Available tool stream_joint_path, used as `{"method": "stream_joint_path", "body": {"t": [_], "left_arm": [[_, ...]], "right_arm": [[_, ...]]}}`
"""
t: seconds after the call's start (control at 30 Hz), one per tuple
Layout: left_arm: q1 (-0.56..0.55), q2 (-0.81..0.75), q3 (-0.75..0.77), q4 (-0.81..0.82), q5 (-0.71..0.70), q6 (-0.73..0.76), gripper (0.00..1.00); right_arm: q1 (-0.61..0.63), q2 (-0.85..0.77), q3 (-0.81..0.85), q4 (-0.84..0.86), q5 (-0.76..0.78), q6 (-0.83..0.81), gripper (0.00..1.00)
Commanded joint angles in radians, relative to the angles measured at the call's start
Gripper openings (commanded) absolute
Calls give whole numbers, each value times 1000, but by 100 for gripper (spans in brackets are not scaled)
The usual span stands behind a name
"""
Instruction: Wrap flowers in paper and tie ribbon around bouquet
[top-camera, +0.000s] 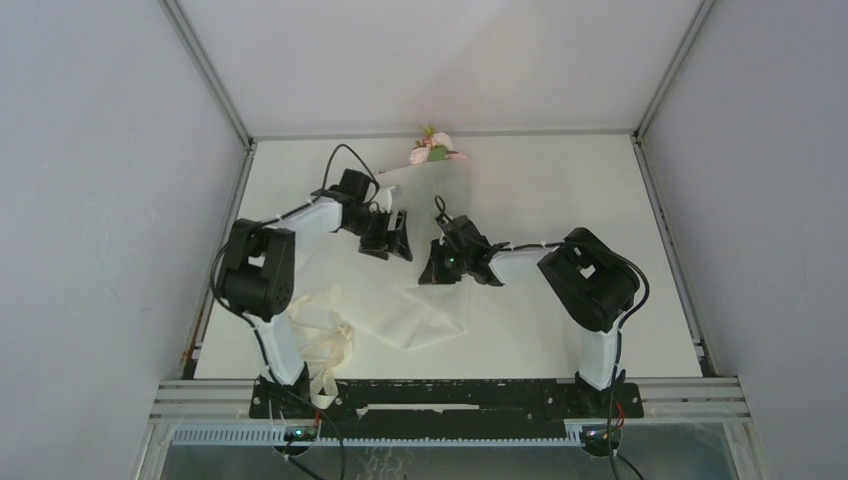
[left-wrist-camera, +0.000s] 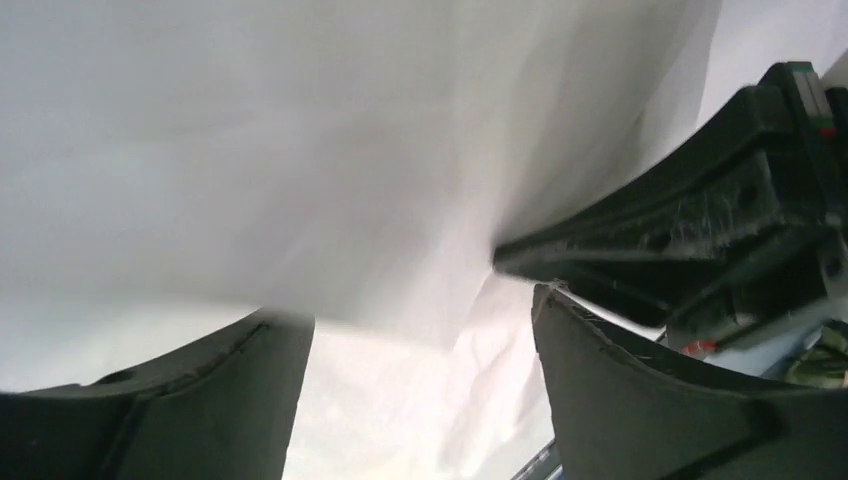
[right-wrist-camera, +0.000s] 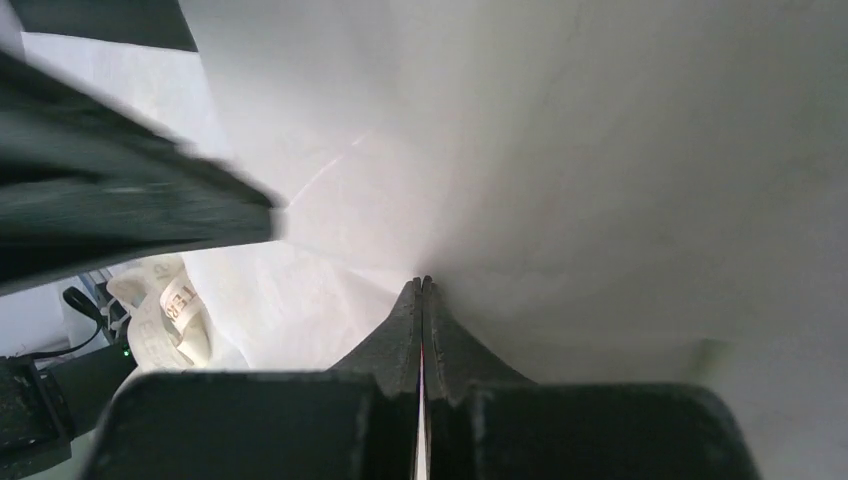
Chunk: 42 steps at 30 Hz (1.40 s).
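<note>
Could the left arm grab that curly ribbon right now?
Probably yes. The left fingers stand open and empty at the paper, and the ribbon lies uncovered near that arm's base. It is so close in that folding back may be awkward.

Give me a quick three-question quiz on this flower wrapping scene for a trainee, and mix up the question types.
1. True or false: the right gripper is shut on the paper while the left gripper stands open.
2. Where are the flowers? A) at the far edge of the table, poking out of the paper; B) at its near edge; C) off the table.
3. Fill in: the curly cream ___ lies by the table's near left corner.

Key: 1 true; 2 A; 3 ribbon.
</note>
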<state>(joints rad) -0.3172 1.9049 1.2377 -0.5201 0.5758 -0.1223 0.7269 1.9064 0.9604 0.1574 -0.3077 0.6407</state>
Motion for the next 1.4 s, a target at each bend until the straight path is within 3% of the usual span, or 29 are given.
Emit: {"method": "stream_joint_path", "body": {"t": [0.0, 0.07, 0.23, 0.37, 0.57, 0.9, 0.97, 1.07, 1.1, 1.23, 1.37], "left_arm": [[144, -187, 10, -196, -126, 89, 95], [249, -224, -18, -227, -187, 88, 99], [469, -230, -92, -269, -284, 121, 100], [503, -171, -133, -284, -311, 194, 100], [467, -47, -100, -363, -81, 211, 93], [441, -232, -108, -371, 77, 253, 56], [437, -250, -112, -385, 100, 265, 42], [430, -256, -124, -410, 126, 277, 5], [431, -262, -132, -419, 144, 282, 1], [409, -314, -114, -478, 230, 337, 0], [284, -368, -32, -520, 311, 355, 0]], "right_arm": [[30, 22, -19, -33, 67, 32, 0], [39, 14, -23, -26, 72, 32, 0], [54, 6, -23, -21, 68, 31, 0], [56, 9, -23, -20, 65, 26, 0], [58, 0, -23, -28, 73, 15, 0], [60, -10, -23, -31, 79, 15, 0], [59, -9, -24, -31, 79, 17, 0], [56, -9, -24, -29, 69, 31, 0], [51, -13, -31, -16, 59, 46, 0], [19, -19, -67, 56, 17, 121, 0], [-22, 27, -81, 96, -21, 176, 0]]}}
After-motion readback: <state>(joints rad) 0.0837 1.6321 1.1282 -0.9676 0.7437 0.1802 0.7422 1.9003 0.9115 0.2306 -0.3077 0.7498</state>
